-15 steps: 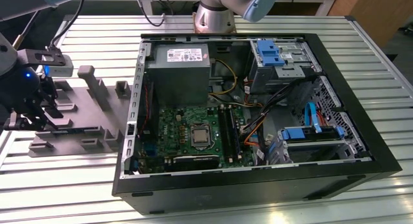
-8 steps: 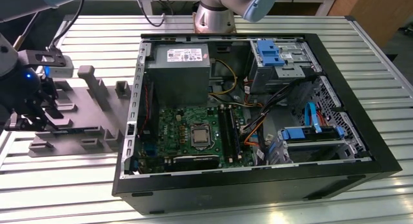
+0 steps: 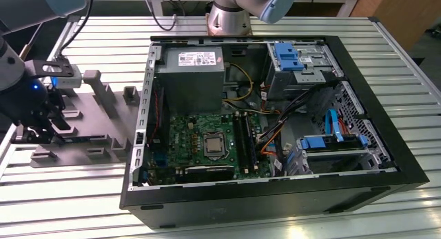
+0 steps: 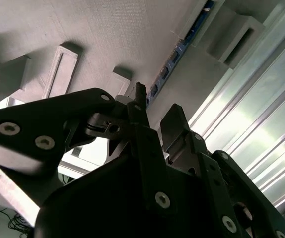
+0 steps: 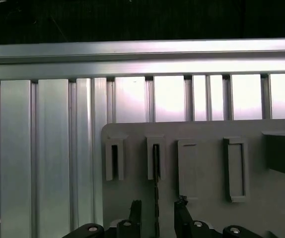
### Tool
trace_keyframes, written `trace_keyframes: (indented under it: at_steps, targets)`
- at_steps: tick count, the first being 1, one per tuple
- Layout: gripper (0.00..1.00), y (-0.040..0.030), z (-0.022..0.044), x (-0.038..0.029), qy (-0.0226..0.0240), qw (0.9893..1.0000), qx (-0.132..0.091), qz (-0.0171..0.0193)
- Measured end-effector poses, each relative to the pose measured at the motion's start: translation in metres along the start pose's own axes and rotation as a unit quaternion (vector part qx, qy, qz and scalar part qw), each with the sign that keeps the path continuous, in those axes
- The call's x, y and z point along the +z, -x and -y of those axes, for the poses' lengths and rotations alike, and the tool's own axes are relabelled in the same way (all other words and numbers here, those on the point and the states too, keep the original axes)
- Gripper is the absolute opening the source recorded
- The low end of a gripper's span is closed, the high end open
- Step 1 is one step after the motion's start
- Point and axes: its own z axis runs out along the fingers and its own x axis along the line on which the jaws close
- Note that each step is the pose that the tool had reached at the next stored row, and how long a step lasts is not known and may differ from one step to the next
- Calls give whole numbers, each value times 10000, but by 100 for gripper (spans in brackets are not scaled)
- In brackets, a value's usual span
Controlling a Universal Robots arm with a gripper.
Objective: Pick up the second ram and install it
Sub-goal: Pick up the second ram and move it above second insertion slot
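Closest to you in the first wrist view, the black two-fingered gripper (image 5: 157, 204) stands open, one finger on each side of the second ram (image 5: 156, 168). This thin dark circuit-board stick sits on edge in a slot of the grey moulded plastic tray (image 5: 202, 163), and the gripper has no grip on it. The tray lies on the ribbed aluminium table (image 5: 43, 148). Beyond it, toward the exterior view's right, you have the open black computer case (image 3: 386, 146) with its green motherboard (image 3: 186, 136).

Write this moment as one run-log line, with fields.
stage: pick | tool: open, astride second ram | second ram: on edge in grey tray, not gripped
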Motion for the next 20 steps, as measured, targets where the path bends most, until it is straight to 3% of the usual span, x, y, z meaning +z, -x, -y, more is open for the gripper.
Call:
trace_keyframes:
  at_steps: [10, 17, 20]
  targets:
    - [39, -4, -1, 47, 1, 9999, -117, -4]
    - [39, -6, -2, 148, -3, 9999, -117, -5]
    - [38, -7, -2, 161, -2, 9999, -117, -6]
